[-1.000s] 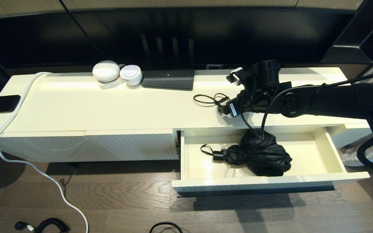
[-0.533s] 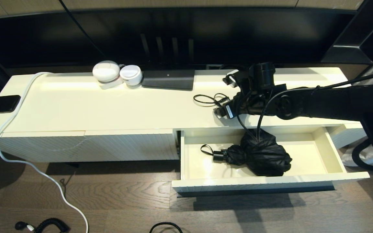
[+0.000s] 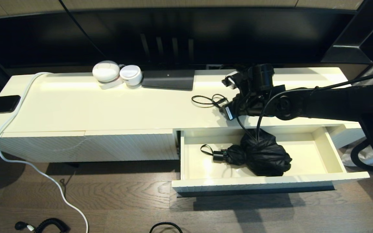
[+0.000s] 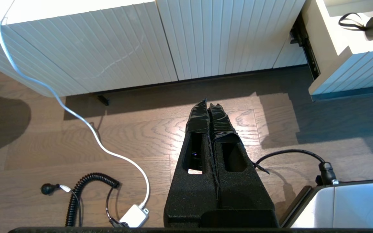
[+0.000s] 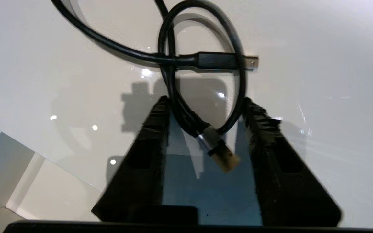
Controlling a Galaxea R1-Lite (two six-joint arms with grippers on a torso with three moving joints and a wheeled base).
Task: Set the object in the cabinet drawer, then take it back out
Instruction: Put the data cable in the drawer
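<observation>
Cable (image 3: 209, 99) loops lie coiled on the white cabinet top (image 3: 108, 106), right of frame centre in the head view, their long axis running left-right, one plug pointing toward the right gripper (image 5: 206, 110). Its fingers (image 5: 264, 129) are spread either side of the near loop, apart from it. Cabinet drawer (image 3: 270, 183) stands pulled out at lower right, holding a folded black umbrella (image 3: 261, 155). Left gripper (image 4: 209, 111) hangs over the floor (image 4: 141, 136), fingers pressed together.

Home living room: low media cabinet (image 3: 108, 106), wood floor (image 3: 115, 200).
</observation>
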